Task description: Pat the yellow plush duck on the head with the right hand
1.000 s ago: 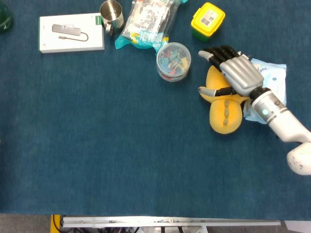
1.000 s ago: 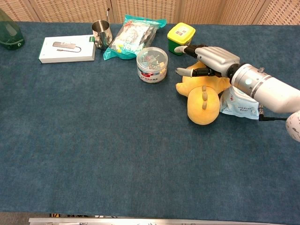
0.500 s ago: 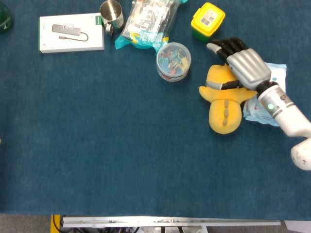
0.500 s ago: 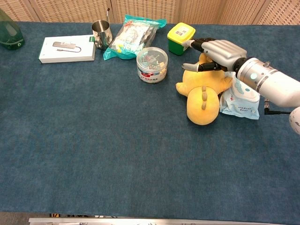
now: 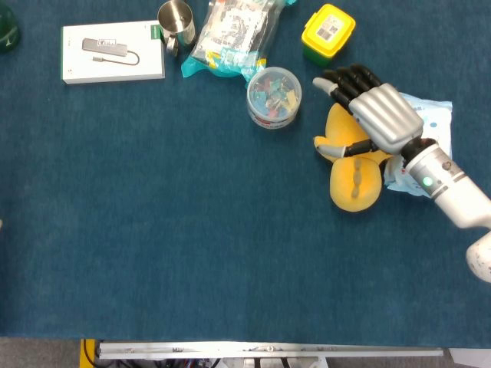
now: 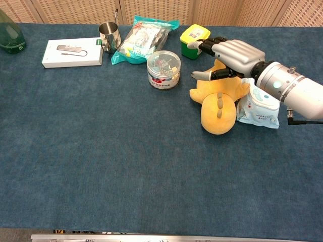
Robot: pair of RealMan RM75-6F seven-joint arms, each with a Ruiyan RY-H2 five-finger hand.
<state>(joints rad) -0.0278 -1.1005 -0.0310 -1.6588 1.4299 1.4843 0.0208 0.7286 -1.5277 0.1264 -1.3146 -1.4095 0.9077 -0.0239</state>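
The yellow plush duck (image 5: 354,180) (image 6: 218,108) lies on the blue table at the right, its head end toward the near side, clear of my hand. My right hand (image 5: 368,107) (image 6: 227,53) hovers over the duck's body with its palm down and fingers spread; it holds nothing. In the chest view the hand sits a little above the plush, and whether it touches the body I cannot tell. My left hand shows in neither view.
A tub of coloured clips (image 5: 274,96) (image 6: 163,69) stands just left of the duck. A yellow-lidded green box (image 5: 327,32) (image 6: 195,40) is behind it. A light blue wipes pack (image 5: 430,138) (image 6: 258,108) lies right of the duck. Further left are a snack bag (image 5: 234,34), steel cup (image 5: 176,24) and white box (image 5: 113,51).
My right hand moved a little to the right over the duck's body half a second ago, then came back left. The duck has stayed in place.
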